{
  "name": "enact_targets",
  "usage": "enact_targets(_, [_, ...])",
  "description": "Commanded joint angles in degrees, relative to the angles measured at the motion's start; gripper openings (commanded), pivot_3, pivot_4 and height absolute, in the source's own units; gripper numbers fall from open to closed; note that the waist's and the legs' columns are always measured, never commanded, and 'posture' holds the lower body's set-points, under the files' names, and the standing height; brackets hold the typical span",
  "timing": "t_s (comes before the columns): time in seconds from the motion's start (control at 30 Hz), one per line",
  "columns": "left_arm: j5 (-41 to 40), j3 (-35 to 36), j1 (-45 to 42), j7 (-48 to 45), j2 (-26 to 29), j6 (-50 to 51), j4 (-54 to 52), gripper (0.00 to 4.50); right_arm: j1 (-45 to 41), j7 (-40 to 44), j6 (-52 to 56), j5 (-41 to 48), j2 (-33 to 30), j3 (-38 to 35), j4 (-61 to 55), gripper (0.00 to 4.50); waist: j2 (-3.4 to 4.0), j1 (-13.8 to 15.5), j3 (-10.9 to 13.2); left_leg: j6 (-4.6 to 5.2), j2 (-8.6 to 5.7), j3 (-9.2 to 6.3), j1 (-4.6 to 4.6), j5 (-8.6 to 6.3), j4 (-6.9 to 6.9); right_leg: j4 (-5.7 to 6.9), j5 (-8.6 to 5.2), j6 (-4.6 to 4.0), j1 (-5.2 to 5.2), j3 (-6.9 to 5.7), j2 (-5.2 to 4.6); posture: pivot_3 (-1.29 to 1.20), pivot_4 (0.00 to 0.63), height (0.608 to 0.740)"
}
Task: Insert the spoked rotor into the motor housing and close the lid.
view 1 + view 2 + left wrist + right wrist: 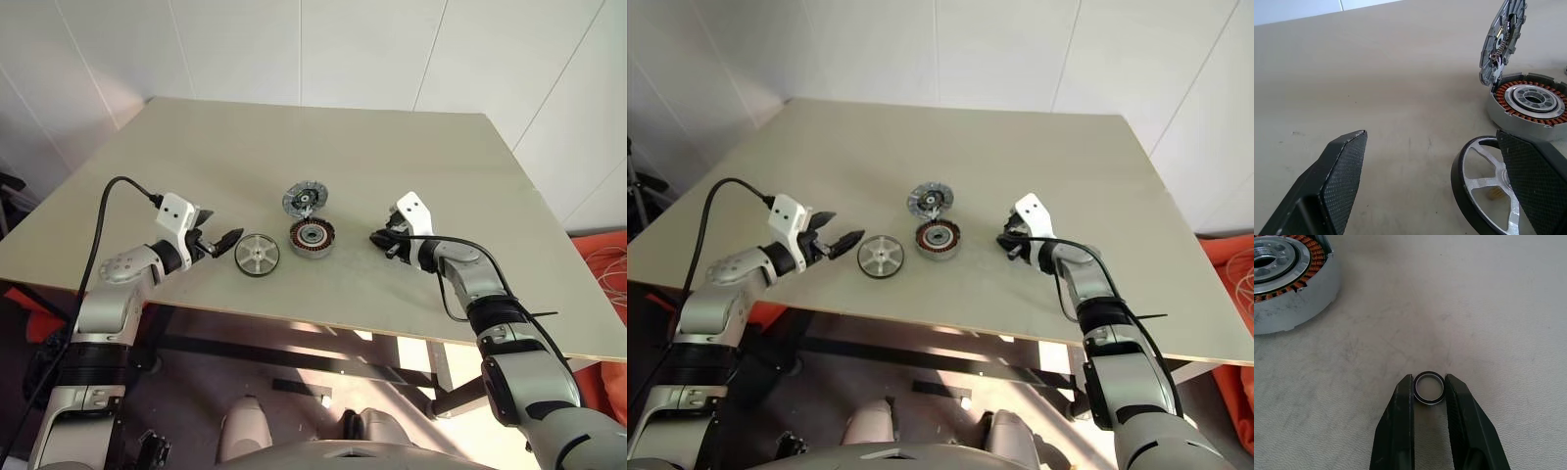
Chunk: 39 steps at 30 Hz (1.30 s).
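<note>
table (411,166) far half bare | 1 wheel (257,254), 1 housing (313,236), 1 lid (305,199) mid-front | L gripper (221,242) jaws apart | R gripper (1429,382) pinching small ring (1429,387)

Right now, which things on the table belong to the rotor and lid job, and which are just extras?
Belong to the job:
- spoked rotor
- motor housing
- lid, standing tilted just behind the housing

Extras:
- small dark ring, pinched between the right gripper fingers
</note>
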Motion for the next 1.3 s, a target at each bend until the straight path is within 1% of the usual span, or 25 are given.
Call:
enact_targets(0.03, [-0.21, 0.51, -0.72, -0.05, 0.57, -0.48, -2.34, 4.5, -0.75, -0.53, 0.16, -0.2, -0.56, -0.38, -0.68, 0.74, 0.0, 0.0, 0.0, 0.0, 0.0, 0.0, 0.0, 0.0, 0.0, 0.0, 0.0, 0.0, 0.0, 0.0, 0.0, 0.0, 0.0, 0.74])
enact_targets(0.1, [-1.7, 0.9, -0.66, -0.05, 0.08, 1.45, -3.17, 4.5, -0.82, -0.58, 0.31, 0.03, -0.56, -0.62, -0.97, 0.74, 0.0, -0.02, 0.0, 0.0, 0.0, 0.0, 0.0, 0.0, 0.0, 0.0, 0.0, 0.0, 0.0, 0.0, 0.0, 0.0, 0.0, 0.74])
enact_targets(0.2, [-6.21, 1.49, -0.2, -0.85, -0.2, 8.22, -6.27, 4.5, -0.52, 1.01, 1.71, 1.63, -0.19, -1.09, -3.31, 0.74, 0.0, -0.01, 0.0, 0.0, 0.0, 0.0, 0.0, 0.0, 0.0, 0.0, 0.0, -0.01, 0.0, 0.0, 0.0, 0.0, 0.0, 0.74])
enact_targets(0.3, [-7.4, 1.44, 0.23, -0.73, 0.64, 11.99, -7.78, 4.5, 0.66, 4.53, 5.63, 4.62, 0.34, -1.26, -9.18, 0.74, 0.01, -0.01, 0.0, 0.0, 0.0, 0.0, -0.01, 0.0, -0.01, 0.01, 0.0, -0.01, -0.01, 0.0, 0.0, 0.0, 0.0, 0.74])
enact_targets(0.37, [-8.32, 1.48, 0.68, -1.23, 1.38, 14.09, -8.65, 4.5, 1.47, 6.43, 10.51, 6.78, 0.78, -0.77, -15.4, 0.74, 0.01, -0.04, 0.01, 0.0, 0.01, 0.01, 0.0, 0.0, -0.05, 0.01, 0.0, -0.01, -0.03, 0.0, 0.01, 0.0, 0.0, 0.74])
enact_targets(0.5, [-8.0, 1.15, 1.16, -1.28, 2.4, 15.12, -8.96, 4.5, 1.35, 6.55, 16.97, 8.62, 2.63, 0.44, -23.18, 0.74, 0.01, -0.12, 0.01, 0.0, 0.02, 0.01, -0.01, 0.0, -0.08, -0.02, 0.0, -0.01, -0.06, 0.0, 0.03, 0.0, 0.0, 0.74])
enact_targets(0.63, [-7.63, 0.73, 1.07, -1.11, 2.71, 14.85, -8.74, 4.5, -0.09, 5.81, 18.7, 8.03, 5.43, 2.72, -25.78, 0.74, 0.01, -0.06, 0.01, -0.01, 0.01, 0.0, 0.0, 0.0, -0.1, -0.02, -0.01, 0.0, -0.06, 0.0, 0.02, 0.0, 0.0, 0.74])
enact_targets(0.8, [-7.69, 0.76, 0.87, -0.76, 2.98, 15.27, -9.31, 4.5, -2.53, 4.62, 16.35, 5.01, 8.99, 7.13, -21.79, 0.74, 0.01, -0.04, 0.01, -0.02, 0.0, -0.02, 0.0, 0.01, -0.1, -0.03, -0.06, 0.09, -0.03, 0.01, 0.01, 0.0, 0.0, 0.74])
enact_targets(0.93, [-7.87, 0.98, 1.26, -0.5, 3.2, 15.73, -10.03, 4.5, -5.5, 3.36, 14.43, 4.19, 10.86, 7.48, -16.69, 0.74, 0.01, -0.01, 0.01, -0.05, -0.01, -0.02, 0.0, 0.02, -0.16, -0.03, -0.01, 0.01, -0.05, 0.01, 0.01, 0.0, 0.0, 0.74])
enact_targets(1.17, [-7.82, 1.14, 1.29, -0.04, 3.29, 16.09, -10.48, 4.5, -8.79, 1.84, 9.79, 2.34, 11.62, 7.31, -7.74, 0.74, 0.01, -0.09, 0.01, -0.06, -0.01, -0.02, 0.0, 0.02, -0.2, -0.05, -0.01, 0.0, -0.06, 0.0, 0.02, 0.0, 0.0, 0.74])
enact_targets(1.3, [-7.5, 1.29, 1.3, 0.23, 3.48, 15.93, -10.42, 4.5, -8.83, 1.79, 9.06, 1.75, 11.08, 7.05, -6.09, 0.74, 0.01, -0.09, 0.01, -0.06, -0.01, -0.02, -0.01, 0.02, -0.19, -0.05, -0.01, -0.01, -0.06, 0.0, 0.02, 0.0, 0.0, 0.74])
